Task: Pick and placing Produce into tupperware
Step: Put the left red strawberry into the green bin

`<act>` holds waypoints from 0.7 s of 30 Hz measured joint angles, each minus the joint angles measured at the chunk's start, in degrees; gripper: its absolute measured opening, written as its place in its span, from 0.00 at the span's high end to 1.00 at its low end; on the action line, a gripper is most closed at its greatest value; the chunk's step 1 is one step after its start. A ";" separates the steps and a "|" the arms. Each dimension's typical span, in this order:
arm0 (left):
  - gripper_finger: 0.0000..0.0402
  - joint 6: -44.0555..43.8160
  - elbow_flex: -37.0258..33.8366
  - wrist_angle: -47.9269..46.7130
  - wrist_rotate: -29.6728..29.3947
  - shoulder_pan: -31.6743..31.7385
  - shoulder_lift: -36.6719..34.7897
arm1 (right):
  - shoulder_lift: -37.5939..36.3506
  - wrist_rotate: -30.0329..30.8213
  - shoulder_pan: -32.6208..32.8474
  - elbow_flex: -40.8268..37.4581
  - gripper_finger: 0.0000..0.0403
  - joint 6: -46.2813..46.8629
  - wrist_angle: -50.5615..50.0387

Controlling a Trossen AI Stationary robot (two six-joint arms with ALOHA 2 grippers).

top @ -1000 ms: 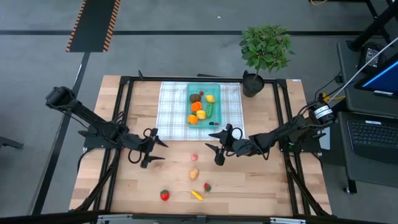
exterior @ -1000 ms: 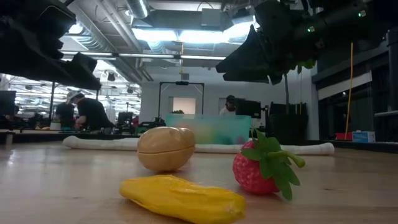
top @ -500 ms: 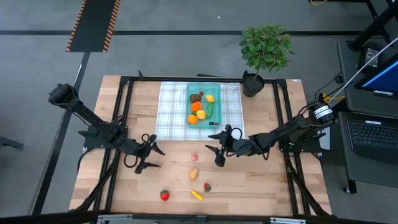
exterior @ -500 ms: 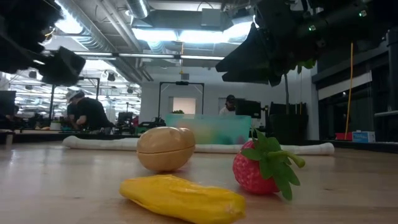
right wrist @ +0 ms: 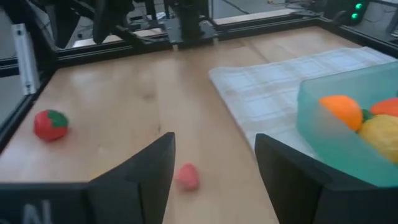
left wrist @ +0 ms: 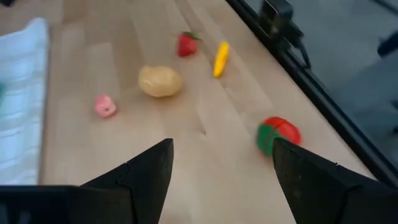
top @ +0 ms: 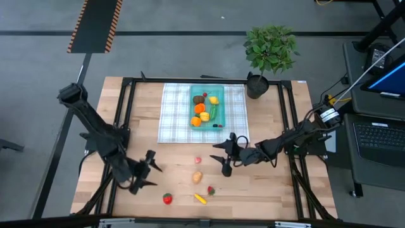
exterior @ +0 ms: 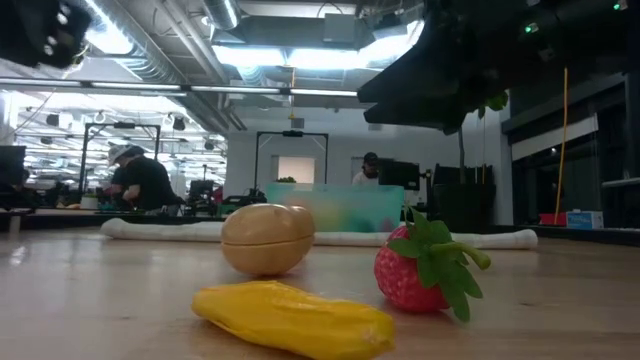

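Left gripper (top: 147, 172) was seen spread wide and empty above bare table, near red tomato (top: 168, 199) at front edge; right gripper (top: 224, 157) likewise spread and empty, hung just beside small pink piece (top: 198, 161). Tupperware (top: 207, 106) sat on checked cloth (top: 177, 114) at far side, several pieces already held inside. 5 produce pieces were left loose: tomato, pink piece, potato (top: 197, 177), strawberry (top: 211, 189), yellow piece (top: 200, 199). Likely step: tomato pickup by left gripper. Fingers best lowered straddling tomato, centred, closed gently so round toy is not squirted sideways off table edge
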 joint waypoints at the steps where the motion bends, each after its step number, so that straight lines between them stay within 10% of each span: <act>1: 0.34 -0.14 1.97 -1.62 0.05 -0.26 2.05 | 0.00 -0.01 0.28 0.00 0.45 0.03 0.19; 10: 0.34 6.55 19.45 -17.29 0.66 0.42 21.16 | 0.00 0.06 0.88 0.00 0.45 1.38 0.40; 21: 0.34 7.33 26.47 -16.99 5.46 2.14 28.19 | 0.00 0.06 0.88 0.00 0.45 1.34 0.60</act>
